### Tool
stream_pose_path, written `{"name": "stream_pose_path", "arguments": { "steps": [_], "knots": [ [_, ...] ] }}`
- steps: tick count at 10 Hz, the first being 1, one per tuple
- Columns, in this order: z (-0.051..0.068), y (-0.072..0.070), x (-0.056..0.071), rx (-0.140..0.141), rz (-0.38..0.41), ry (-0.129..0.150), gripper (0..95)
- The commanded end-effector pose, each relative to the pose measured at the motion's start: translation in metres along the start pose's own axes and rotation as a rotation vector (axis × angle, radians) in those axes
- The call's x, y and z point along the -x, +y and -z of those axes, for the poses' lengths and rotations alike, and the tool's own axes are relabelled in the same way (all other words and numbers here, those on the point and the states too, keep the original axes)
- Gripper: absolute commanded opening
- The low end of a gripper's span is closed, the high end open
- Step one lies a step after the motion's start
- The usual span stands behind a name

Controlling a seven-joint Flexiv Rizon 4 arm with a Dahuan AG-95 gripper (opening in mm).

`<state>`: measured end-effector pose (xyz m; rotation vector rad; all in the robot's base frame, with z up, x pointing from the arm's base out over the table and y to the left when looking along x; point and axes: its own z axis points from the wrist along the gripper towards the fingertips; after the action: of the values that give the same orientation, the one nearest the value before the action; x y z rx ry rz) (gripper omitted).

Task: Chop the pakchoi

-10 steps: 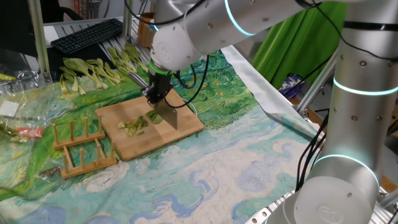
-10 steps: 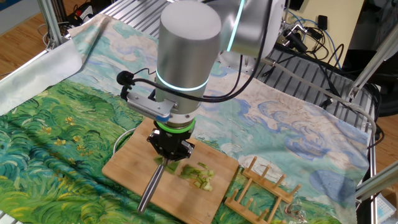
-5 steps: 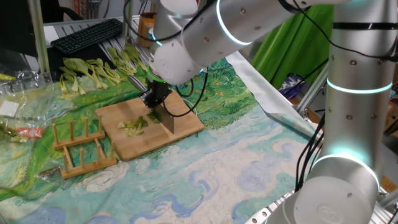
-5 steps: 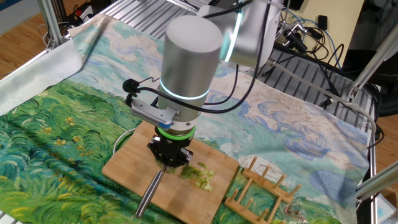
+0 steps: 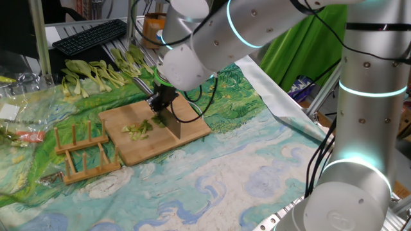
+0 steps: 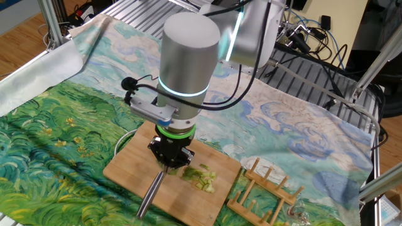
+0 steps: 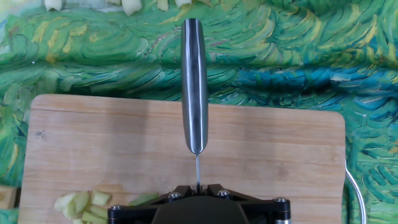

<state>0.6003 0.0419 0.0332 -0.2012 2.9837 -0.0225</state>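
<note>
The pakchoi (image 5: 138, 129) lies as a small heap of pale green cut pieces on the wooden cutting board (image 5: 189, 131). My gripper (image 5: 160, 106) stands right beside the heap, shut on a knife (image 5: 173, 124) whose blade points down at the board. From the other side, the gripper (image 6: 171, 157) is low over the board (image 6: 125, 172). There the knife's steel handle (image 6: 149, 194) sticks out toward the near edge, next to the pieces (image 6: 201, 177). In the hand view the handle (image 7: 194, 81) runs straight away from the gripper (image 7: 198, 186), with cut pieces (image 7: 84, 204) at the lower left.
A group of whole pakchoi stalks (image 5: 96, 74) lies on the cloth behind the board, near a keyboard (image 5: 90, 35). A wooden rack (image 5: 80, 151) stands at the board's left end, and it shows as a rack (image 6: 264, 191) from the other side. A metal wire handle curves out from the board's right edge.
Over the last second the hand has come down a little with the knife. The heap of pieces has not moved.
</note>
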Motion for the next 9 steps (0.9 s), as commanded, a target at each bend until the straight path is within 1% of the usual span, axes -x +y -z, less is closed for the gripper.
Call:
{"name": "stream_pose_path", "arguments": {
  "steps": [1,2,3,4,5,6,7,8,9],
  "knots": [
    [-0.001,0.002,-0.005,0.027,-0.011,-0.032,0.0],
    [-0.003,0.003,-0.008,0.023,-0.011,-0.035,0.0],
    [-0.002,0.002,-0.009,0.022,-0.008,-0.034,0.0],
    [0.0,0.001,-0.008,0.015,-0.004,-0.034,0.0],
    [0.0,0.0,-0.004,0.015,-0.002,-0.022,0.0],
    [-0.003,0.002,0.002,0.026,-0.006,-0.008,0.0],
    [-0.006,0.006,0.005,0.025,-0.012,-0.002,0.0],
    [-0.01,0.009,0.006,0.015,-0.016,0.003,0.0],
    [-0.012,0.008,0.008,-0.01,-0.009,0.017,0.0]
  ]
}}
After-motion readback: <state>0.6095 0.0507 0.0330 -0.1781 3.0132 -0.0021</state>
